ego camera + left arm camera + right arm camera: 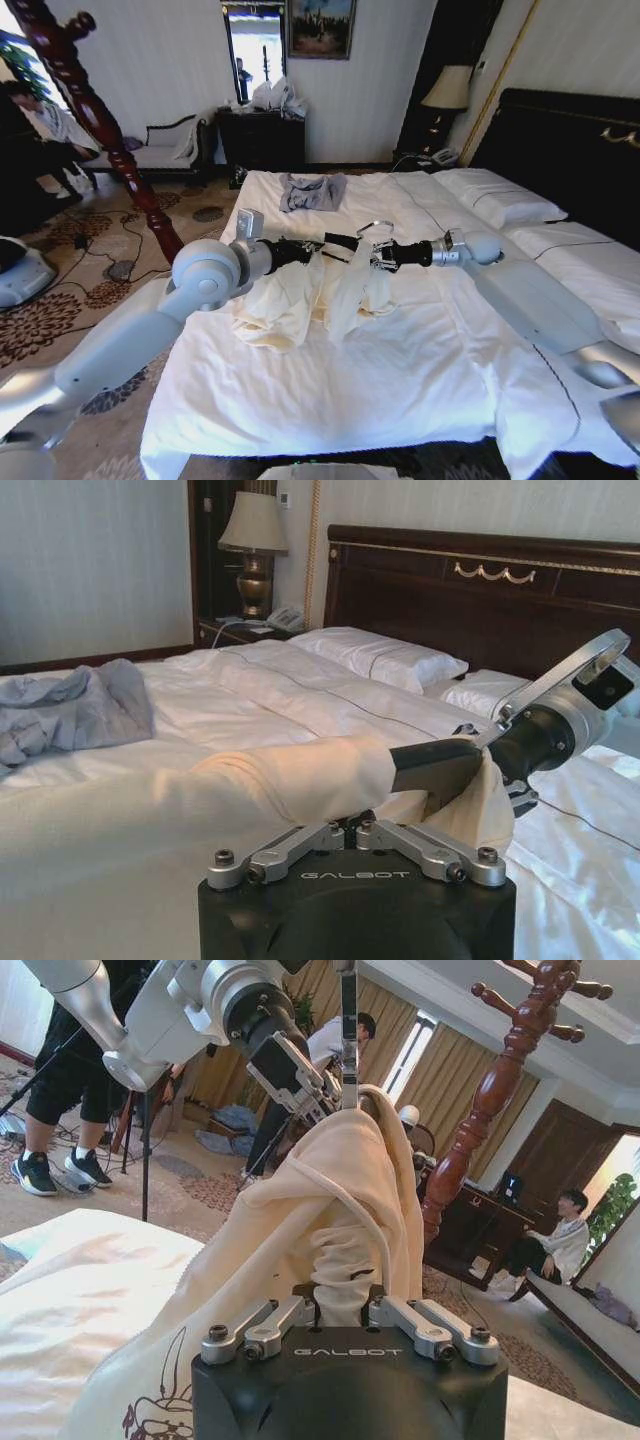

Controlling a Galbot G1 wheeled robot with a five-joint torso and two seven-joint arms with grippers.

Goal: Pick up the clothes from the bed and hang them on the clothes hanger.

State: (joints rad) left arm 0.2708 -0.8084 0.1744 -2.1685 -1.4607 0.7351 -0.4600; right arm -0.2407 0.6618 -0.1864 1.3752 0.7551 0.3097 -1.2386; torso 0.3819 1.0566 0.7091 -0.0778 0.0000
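Note:
The cream clothes [285, 305] hang in folds above the white bed [400, 380], partly pulled over the black clothes hanger [340, 242]. Its silver hook [375, 228] stands up between my two grippers. My left gripper [305, 250] is shut on the cream fabric where a sleeve covers one hanger shoulder [430, 765]. From the other side, my right gripper [382, 256] is shut on the hanger by its neck, with the clothes [330, 1210] draped over it. In the right wrist view the hook [348, 1040] rises straight up, with the left gripper [290, 1070] beyond it.
A folded grey-blue garment [310, 190] lies at the far end of the bed. Pillows [500, 200] and a black headboard [570, 140] are on the right. The reddish wooden pole stand [110, 130] rises on the left. People stand in the room behind.

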